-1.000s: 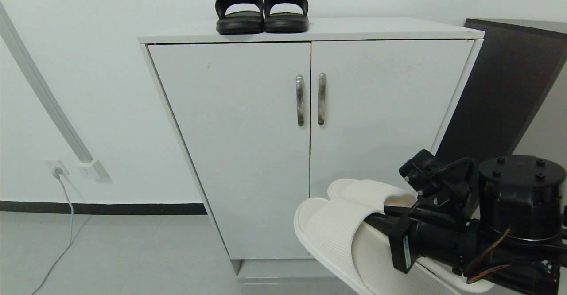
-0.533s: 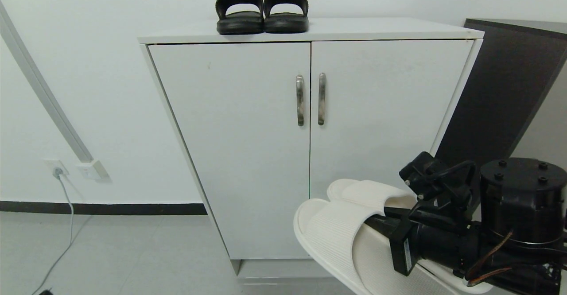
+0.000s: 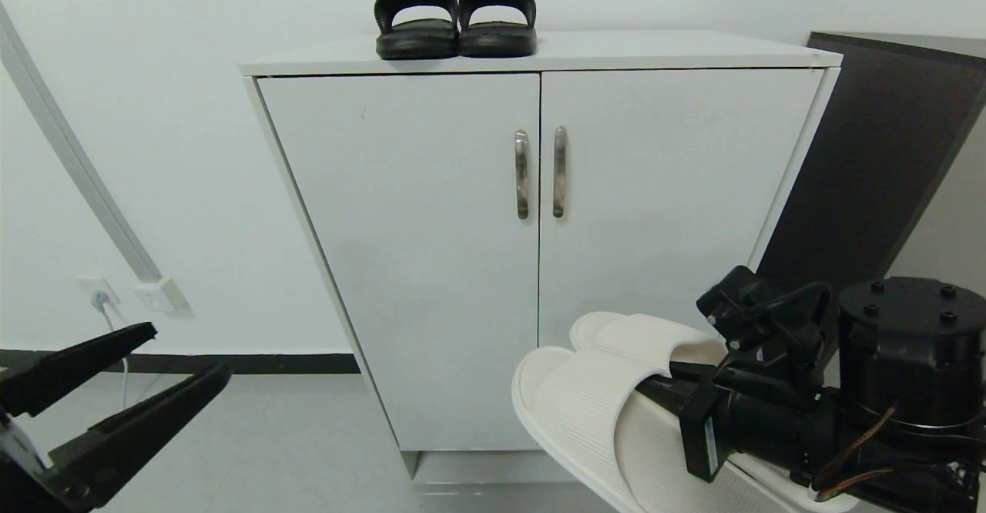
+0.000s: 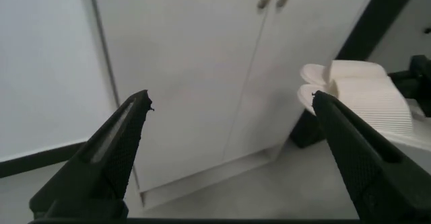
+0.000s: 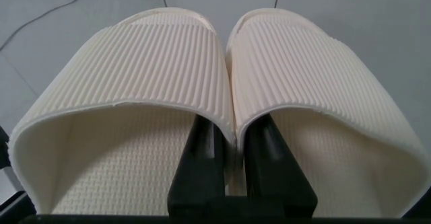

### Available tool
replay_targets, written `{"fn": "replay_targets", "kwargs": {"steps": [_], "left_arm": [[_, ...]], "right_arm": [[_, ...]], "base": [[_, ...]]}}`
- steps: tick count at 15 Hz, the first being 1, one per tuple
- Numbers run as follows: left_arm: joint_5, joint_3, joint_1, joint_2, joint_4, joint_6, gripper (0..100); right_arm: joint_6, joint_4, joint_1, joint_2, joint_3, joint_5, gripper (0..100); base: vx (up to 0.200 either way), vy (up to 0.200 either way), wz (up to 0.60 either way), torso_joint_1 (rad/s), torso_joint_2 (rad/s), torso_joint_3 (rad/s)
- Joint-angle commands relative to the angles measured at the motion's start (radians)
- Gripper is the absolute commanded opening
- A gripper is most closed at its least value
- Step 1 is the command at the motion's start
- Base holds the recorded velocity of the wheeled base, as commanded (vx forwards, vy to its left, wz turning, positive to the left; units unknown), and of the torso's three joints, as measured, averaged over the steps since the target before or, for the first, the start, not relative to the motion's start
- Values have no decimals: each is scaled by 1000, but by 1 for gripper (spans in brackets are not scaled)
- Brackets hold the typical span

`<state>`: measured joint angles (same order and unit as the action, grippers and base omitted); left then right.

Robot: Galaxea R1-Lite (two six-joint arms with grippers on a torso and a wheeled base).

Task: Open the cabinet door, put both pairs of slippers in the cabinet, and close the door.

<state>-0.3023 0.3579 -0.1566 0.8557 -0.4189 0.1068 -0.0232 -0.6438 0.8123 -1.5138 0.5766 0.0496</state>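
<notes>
Cabinet (image 3: 416, 282) doors shut; black slippers (image 3: 456, 24) on top. Right gripper (image 5: 232, 136) clamps white slippers (image 3: 593, 405), a finger under each strap in wrist view. Left gripper (image 3: 187, 353) spread wide, empty.

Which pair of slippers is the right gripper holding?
The white pair, its inner sides pinched together by the right gripper. The black pair sits free on top of the cabinet.
</notes>
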Motion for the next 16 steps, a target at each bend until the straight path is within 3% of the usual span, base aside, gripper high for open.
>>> {"fn": "replay_targets", "kwargs": {"steps": [1,3,6,14,16], "left_arm": [[0,52,-83,118,-24,25,100],[2,89,-158,177,-70,51,100],[17,159,-267,275,-73,54,100],[19,377,-478,488,-73,74,100],[17,451,-495,577,-73,73,100]], "right_arm": [[0,-8,1,3,-1,1,0],[2,-19,1,1,-3,1,0],[0,-19,1,-2,-4,1,0],[2,-22,7,0,-20,1,0],[2,-22,7,0,-21,-4,0]], "base": [[0,0,0,0,0,0],[0,0,0,0,0,0],[0,0,0,0,0,0],[0,0,0,0,0,0],[0,0,0,0,0,0]]}}
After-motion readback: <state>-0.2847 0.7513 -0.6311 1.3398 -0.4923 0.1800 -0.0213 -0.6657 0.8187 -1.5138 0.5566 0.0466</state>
